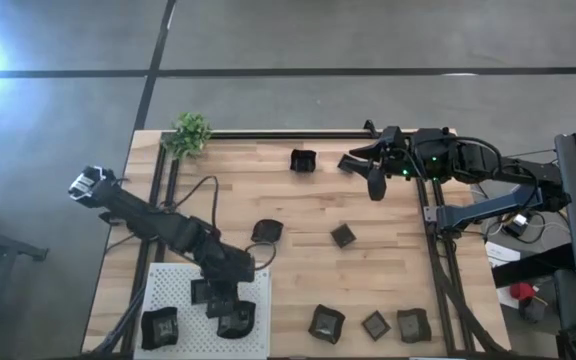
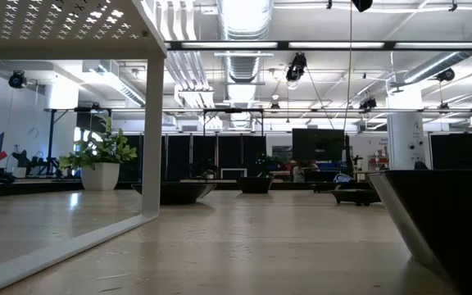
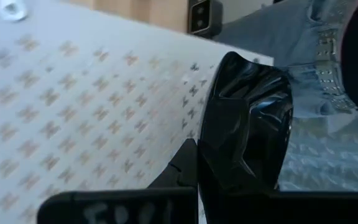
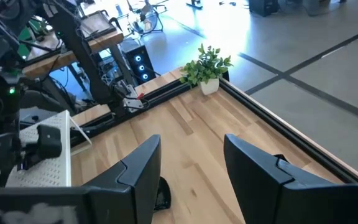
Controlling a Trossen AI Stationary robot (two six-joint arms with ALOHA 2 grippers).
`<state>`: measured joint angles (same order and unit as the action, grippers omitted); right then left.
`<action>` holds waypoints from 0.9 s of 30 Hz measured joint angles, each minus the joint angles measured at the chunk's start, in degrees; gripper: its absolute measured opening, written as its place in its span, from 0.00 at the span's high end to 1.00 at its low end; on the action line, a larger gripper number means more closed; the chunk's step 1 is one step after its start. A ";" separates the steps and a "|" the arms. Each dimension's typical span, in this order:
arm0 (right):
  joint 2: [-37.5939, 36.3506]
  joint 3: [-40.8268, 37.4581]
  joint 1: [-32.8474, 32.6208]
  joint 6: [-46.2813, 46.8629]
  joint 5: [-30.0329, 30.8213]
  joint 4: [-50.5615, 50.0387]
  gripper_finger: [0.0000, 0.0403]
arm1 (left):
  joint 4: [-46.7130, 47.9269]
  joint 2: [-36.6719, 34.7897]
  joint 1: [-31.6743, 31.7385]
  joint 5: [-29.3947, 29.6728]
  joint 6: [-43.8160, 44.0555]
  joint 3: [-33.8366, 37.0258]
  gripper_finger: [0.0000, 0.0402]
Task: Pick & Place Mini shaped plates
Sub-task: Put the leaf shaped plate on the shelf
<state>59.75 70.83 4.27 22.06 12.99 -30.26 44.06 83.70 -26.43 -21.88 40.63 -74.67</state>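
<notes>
My left gripper (image 1: 231, 312) reaches over the white perforated board (image 1: 183, 285) at the table's near left and is shut on a glossy black mini plate (image 3: 247, 118). Another plate (image 1: 158, 326) lies flat on the board. Several more plates rest flat on the wooden table: one (image 1: 303, 160) at the far side, two (image 1: 266, 232) (image 1: 343, 235) mid-table, and others (image 1: 326, 322) (image 1: 413, 325) along the near edge. My right gripper (image 4: 191, 177) hangs open above the far right, beside a plate (image 1: 352, 163), with nothing between its fingers. My left gripper pinches the black plate by its rim (image 3: 209, 167) between its two fingers, slanting down from the table's left. The plate stands tilted on edge past the fingertips, its hollow side showing, over the white board. Whether it touches the board I cannot tell.
A small green plant (image 1: 190, 132) in a white pot stands at the far left corner. Black rails (image 1: 268, 134) run along the table's far, left and right edges. The board stands raised on a leg (image 2: 151, 135). Bare wood lies mid-table between the plates.
</notes>
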 joint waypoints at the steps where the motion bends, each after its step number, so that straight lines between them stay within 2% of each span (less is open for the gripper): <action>1: 0.00 0.00 0.00 0.00 0.00 -0.07 0.58 | -0.60 0.36 -0.06 -0.09 0.01 0.00 1.00; 10: 0.00 -0.02 -0.02 0.00 0.00 -2.64 0.57 | -1.01 2.75 -0.84 -2.69 0.23 0.00 1.00; 27: 0.00 -0.02 0.00 0.00 0.02 -2.62 0.57 | -0.26 2.50 -0.84 -2.68 2.37 0.01 1.00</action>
<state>59.75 70.81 4.27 22.06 13.02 -32.88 43.80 86.19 -27.27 -24.56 43.00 -74.67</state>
